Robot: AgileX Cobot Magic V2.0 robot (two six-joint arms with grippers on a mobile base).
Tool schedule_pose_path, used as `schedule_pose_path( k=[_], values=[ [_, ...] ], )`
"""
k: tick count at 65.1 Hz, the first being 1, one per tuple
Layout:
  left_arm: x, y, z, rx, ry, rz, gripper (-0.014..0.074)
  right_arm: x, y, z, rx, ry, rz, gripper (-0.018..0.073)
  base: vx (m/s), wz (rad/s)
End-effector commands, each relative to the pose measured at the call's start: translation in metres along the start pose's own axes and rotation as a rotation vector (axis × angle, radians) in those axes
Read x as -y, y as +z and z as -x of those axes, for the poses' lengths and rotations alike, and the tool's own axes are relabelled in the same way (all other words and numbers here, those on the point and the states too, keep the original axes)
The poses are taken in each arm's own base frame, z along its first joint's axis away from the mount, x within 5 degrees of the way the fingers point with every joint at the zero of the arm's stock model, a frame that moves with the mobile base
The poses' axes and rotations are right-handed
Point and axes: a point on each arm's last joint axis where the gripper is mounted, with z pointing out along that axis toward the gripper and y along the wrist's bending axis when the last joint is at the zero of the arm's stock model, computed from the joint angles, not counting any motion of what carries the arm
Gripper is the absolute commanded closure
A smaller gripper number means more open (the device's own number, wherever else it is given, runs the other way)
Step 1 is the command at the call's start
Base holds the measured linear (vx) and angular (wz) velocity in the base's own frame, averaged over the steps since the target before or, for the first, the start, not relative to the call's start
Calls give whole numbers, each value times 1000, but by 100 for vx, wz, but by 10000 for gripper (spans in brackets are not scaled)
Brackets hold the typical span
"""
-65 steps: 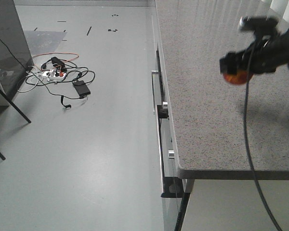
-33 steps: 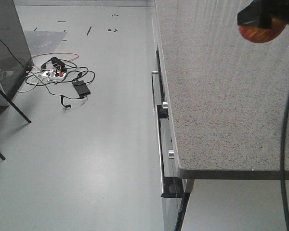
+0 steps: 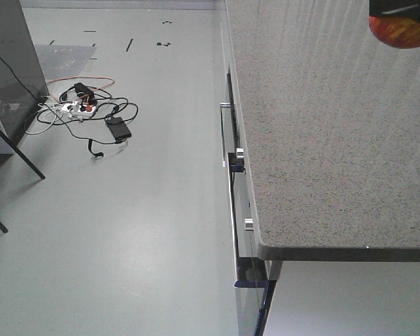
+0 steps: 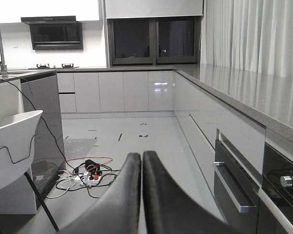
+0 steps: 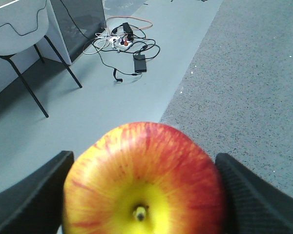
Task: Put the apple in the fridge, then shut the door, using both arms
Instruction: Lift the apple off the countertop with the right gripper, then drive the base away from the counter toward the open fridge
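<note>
Broadly, the grey speckled counter fills the right side of the front view. Low in the centre of its own wrist view, the left tool has its fingers pressed together on nothing. The right tool pinches the apple, which shows in the front view's upper right corner, over the counter.

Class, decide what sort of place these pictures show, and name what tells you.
Most likely a kitchen: a long speckled counter, a range hood over a hob, and pale base cabinets.
</note>
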Motion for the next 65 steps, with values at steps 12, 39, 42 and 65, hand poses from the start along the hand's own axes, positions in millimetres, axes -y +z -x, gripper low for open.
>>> schedule_pose_path(
  k=[12, 39, 42, 65],
  values=[
    [0, -2, 14, 112, -16, -3, 603, -6, -19, 14, 127, -12, -8, 296, 0, 0],
    [0, -2, 14, 112, -16, -3, 603, -6, -19, 14, 127, -12, -7, 296, 0, 0],
    [0, -2, 14, 112, -16, -3, 603, -6, -19, 14, 127, -12, -7, 296, 0, 0],
    [0, -2, 14, 112, -16, -3, 603, -6, -19, 14, 127, -12, -7, 296, 0, 2]
  ],
)
